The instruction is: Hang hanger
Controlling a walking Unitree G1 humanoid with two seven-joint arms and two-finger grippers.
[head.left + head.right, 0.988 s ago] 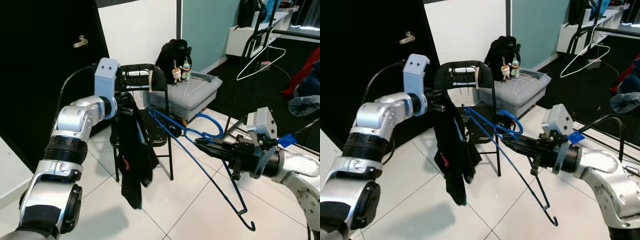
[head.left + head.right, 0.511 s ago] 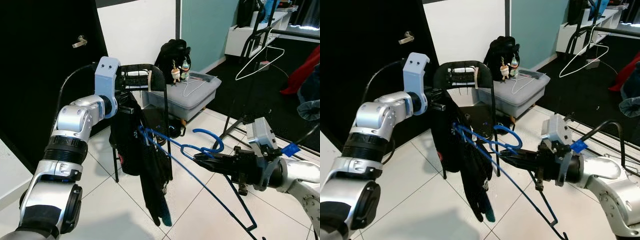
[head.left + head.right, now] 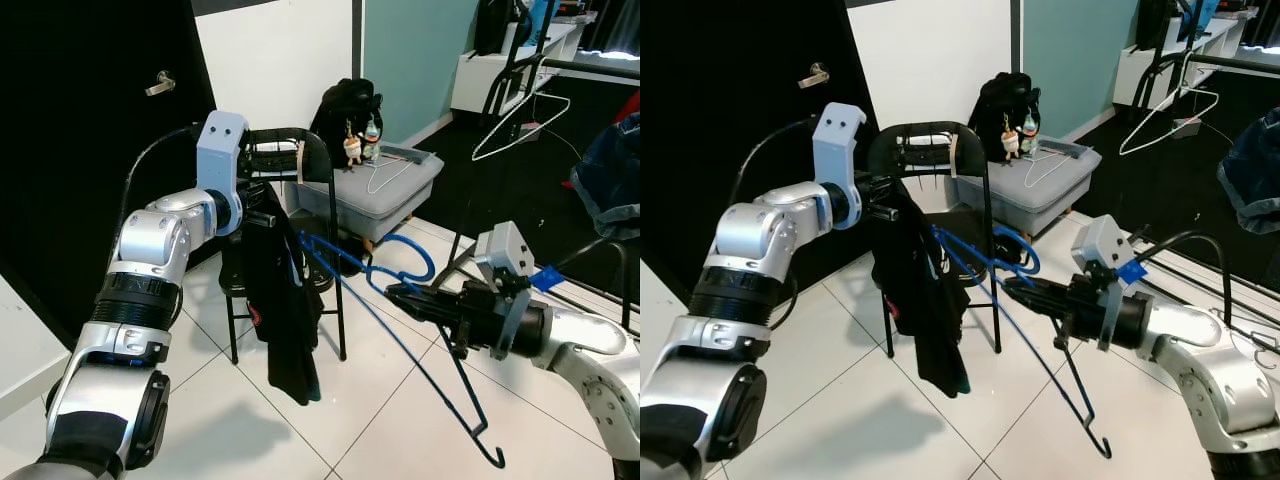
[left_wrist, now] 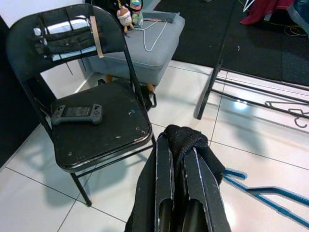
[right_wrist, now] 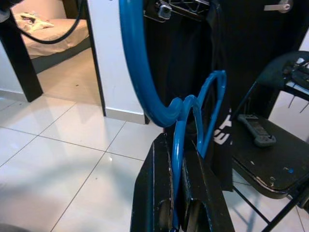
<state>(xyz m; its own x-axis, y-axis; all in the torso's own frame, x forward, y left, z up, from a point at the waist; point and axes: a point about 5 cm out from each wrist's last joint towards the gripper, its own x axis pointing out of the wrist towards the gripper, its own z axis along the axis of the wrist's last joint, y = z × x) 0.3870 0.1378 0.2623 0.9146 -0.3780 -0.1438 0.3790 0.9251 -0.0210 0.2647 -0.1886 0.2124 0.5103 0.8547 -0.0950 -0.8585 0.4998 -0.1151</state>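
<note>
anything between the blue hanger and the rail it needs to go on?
The blue hanger, held by the right gripper, has one end close beside the black garment gripped by the left gripper. The rack rail is far off right, across open floor; nothing visibly blocks it.

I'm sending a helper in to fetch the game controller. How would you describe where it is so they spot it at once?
Go to the black folding chair in front of the dark door, beside the grey storage box. On its worn black seat lies the game controller, flat, long and dark grey, with small sticks and buttons at both ends. It is the one thing lying on that seat.
</note>
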